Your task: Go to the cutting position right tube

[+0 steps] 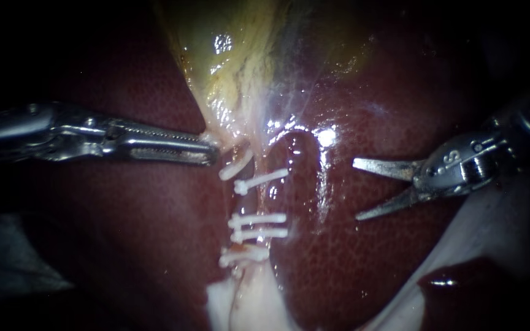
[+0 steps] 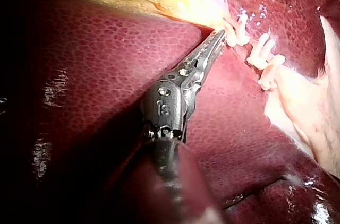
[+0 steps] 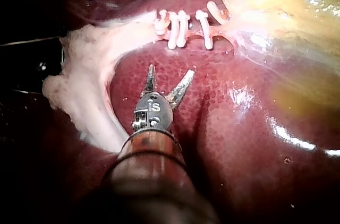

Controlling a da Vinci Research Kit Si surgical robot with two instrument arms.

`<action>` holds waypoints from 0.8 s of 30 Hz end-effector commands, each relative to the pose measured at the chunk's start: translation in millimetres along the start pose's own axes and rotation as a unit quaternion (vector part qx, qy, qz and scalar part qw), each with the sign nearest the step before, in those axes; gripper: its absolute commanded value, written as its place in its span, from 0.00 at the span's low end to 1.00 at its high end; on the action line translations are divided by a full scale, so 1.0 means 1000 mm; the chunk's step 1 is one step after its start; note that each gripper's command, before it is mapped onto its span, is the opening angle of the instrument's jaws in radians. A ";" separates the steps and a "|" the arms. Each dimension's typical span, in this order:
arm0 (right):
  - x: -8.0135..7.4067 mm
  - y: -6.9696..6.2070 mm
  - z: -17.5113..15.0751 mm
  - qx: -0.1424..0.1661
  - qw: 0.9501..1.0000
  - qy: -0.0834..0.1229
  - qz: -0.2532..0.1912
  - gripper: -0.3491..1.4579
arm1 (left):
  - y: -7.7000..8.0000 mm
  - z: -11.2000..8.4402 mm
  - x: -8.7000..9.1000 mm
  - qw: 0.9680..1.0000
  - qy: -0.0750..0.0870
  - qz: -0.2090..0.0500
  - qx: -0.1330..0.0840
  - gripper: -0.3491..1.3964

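The right instrument (image 1: 356,189), jaws wide open and empty, sits right of centre, well apart from the soft, slippery right tube (image 1: 257,200) at centre, likely best entered at the bare gap between clips (image 1: 259,218); the left instrument (image 1: 211,153) has its jaws pinching the gallbladder (image 1: 234,55) at its neck.

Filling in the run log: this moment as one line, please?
left tool: jaws shut on gallbladder | right tool: jaws open over liver, short of clipped tube | cutting position: not reached
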 end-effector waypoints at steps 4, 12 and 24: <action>0.0000 0.0000 0.0000 0.000 1.000 0.000 0.000 0.99 | 0.0001 -0.0016 0.0008 1.000 -0.002 -0.002 -0.007 0.00; 0.0000 0.0000 0.0000 0.002 1.000 0.001 0.000 0.99 | 0.0015 -0.0071 0.0037 1.000 0.014 -0.011 0.001 0.00; 0.0008 -0.0005 0.0011 0.027 1.000 0.015 0.000 0.99 | 0.0024 -0.0087 0.0051 1.000 0.024 -0.002 0.003 0.00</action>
